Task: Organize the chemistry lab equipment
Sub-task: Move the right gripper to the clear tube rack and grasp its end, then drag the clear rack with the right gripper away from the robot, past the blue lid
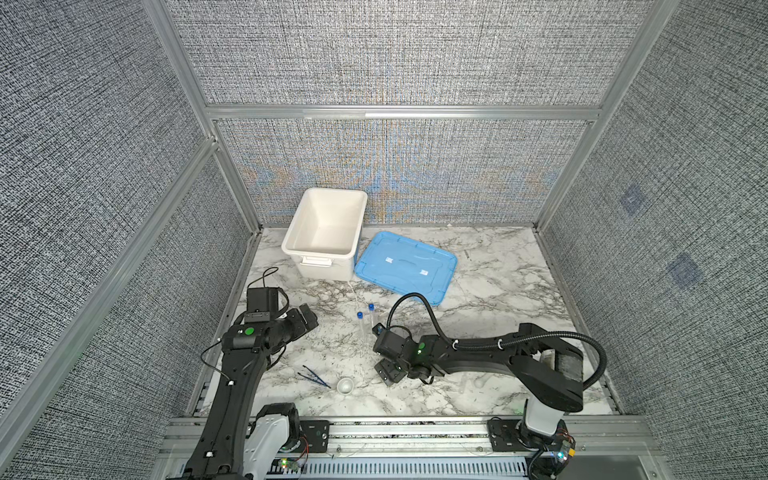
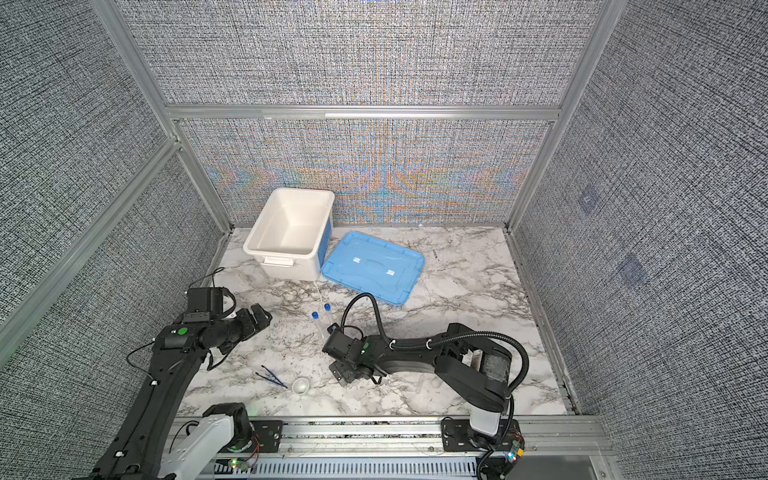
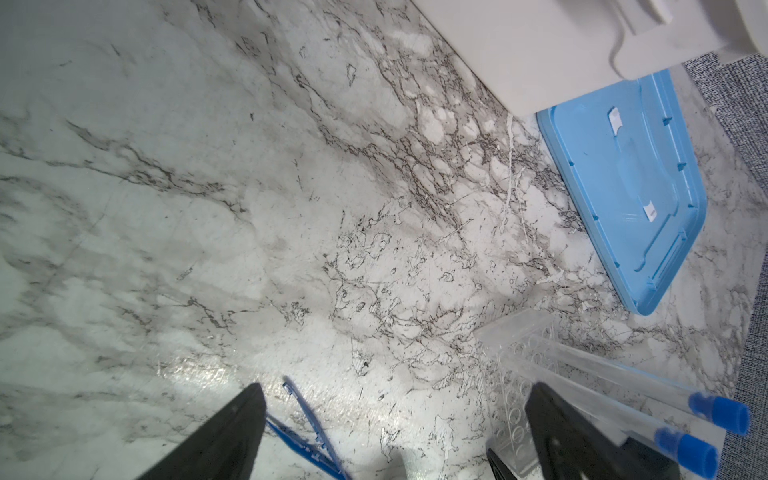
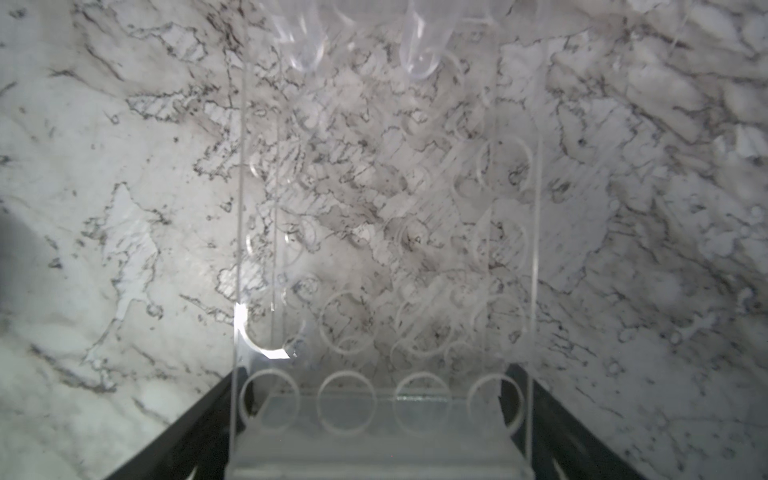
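The clear rack (image 4: 386, 249), long axis straight ahead, sits between the right hand's (image 4: 374, 370) wide-spread fingers (image 4: 187, 436), though whether they pinch it I cannot tell.

A white tub (image 1: 328, 272) stands open at the back of the marble table (image 1: 498, 299). A blue lid (image 1: 405, 266) lies flat just beside it.
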Motion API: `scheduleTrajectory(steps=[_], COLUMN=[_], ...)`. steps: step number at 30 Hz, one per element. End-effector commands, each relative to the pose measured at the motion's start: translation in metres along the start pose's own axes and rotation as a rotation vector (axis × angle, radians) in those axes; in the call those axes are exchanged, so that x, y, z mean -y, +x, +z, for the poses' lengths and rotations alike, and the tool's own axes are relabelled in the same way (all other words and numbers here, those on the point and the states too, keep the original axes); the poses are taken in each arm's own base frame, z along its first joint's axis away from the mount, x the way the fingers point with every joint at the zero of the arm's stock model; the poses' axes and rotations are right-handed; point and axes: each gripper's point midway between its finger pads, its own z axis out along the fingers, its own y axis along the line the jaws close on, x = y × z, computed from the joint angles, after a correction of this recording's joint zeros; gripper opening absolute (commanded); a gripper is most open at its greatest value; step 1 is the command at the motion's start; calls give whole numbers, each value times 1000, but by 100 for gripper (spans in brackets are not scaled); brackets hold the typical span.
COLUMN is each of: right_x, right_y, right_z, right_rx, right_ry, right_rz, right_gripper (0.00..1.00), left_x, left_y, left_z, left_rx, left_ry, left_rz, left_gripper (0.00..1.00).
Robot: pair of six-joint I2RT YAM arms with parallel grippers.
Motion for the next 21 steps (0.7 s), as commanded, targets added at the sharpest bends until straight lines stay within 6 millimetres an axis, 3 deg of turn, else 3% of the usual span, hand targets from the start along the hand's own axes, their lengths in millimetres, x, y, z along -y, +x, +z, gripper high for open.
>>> scheduleTrajectory(steps=[1,3,4,13,17,21], right_x=[3,3,8,13,8,10], right_y=[-4,-8,5,16,13,7], right_z=[-2,-5,-2,-2,-1,1], right_rx=[30,46,22,23,34,49], right_ry=[15,11,22,24,2,19], right_rz=[32,38,35,36,9,-33], right_gripper=[88,85,85,82,91,93], left_x=[1,1,1,2,2,2], left_y=[-1,-1,-1,0,0,0], left_z=[0,0,0,1,2,2], left_rx=[3,4,6,-4,-4,-7], left_ry=[8,9,9,12,14,13], left_rz=[17,17,18,15,16,14], left_gripper=[99,99,99,99,99,99])
